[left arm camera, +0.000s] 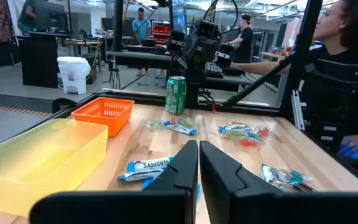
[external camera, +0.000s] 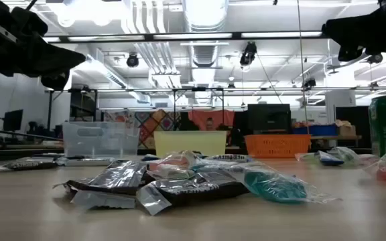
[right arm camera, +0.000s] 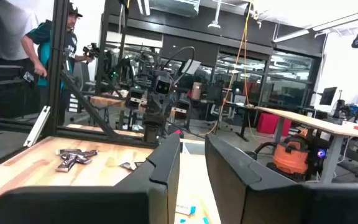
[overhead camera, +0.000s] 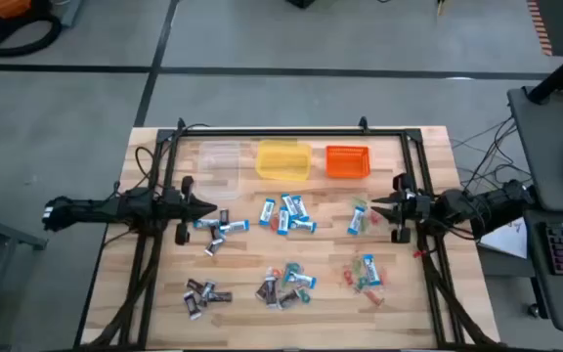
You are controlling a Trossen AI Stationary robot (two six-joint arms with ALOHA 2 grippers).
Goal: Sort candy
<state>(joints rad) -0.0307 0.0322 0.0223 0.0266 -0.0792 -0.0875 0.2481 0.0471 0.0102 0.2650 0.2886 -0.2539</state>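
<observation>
While level: left gripper (overhead camera: 206, 207) jaws together | right gripper (overhead camera: 376, 206) slightly apart (empty)

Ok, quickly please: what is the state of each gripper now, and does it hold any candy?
Left gripper: closed, holding nothing.
Right gripper: fingers slightly apart, nothing between them.

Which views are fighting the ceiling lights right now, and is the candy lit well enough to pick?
Low view: the white ceiling strip lights flare across the top, and the crinkled dark brown candy wrappers up front catch glints. High view: even light on the pale wooden table, and the blue-and-white wrapped candy casts only slight shadows. Left wrist view: the left gripper is in shade, but the candy beyond is well lit.
</observation>
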